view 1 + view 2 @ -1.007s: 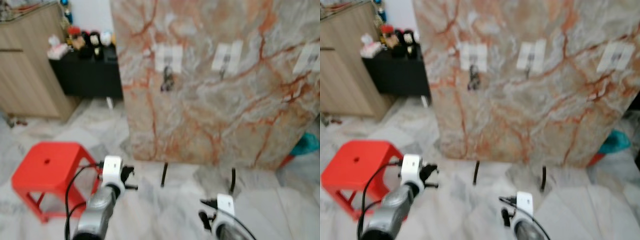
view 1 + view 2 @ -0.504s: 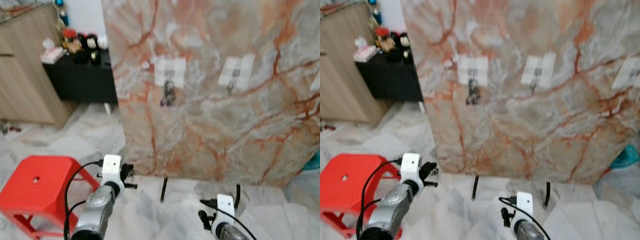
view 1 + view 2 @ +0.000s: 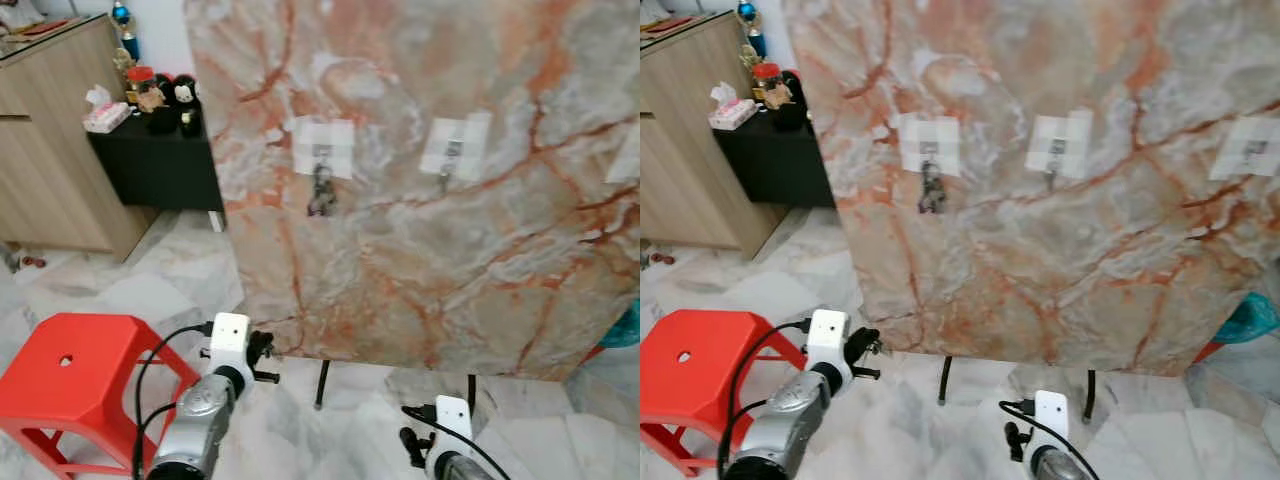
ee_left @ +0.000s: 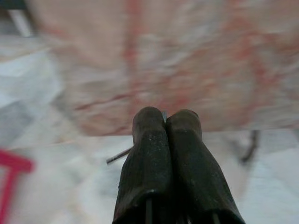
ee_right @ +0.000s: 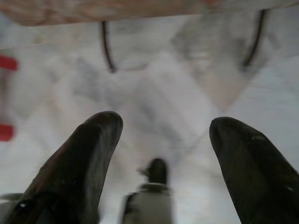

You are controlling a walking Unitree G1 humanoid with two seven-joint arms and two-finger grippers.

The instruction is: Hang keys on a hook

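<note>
Two tools are hanging low before us: the left tool (image 4: 166, 135) pressed together, the right tool (image 5: 161, 149) spread apart. Against the earlier frame, we are viewing the marble panel (image 3: 430, 250) sharper and shifted. Keys (image 3: 319, 192) are hanging from the leftmost hook (image 3: 322, 152). A red stool (image 3: 75, 375) is standing on marble floor (image 3: 130, 290).

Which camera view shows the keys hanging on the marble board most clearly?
The left eye view: the keys hang sharply below the leftmost hook. The right eye view shows them similarly. The left wrist view shows the board blurred, without recognizable keys.
</note>
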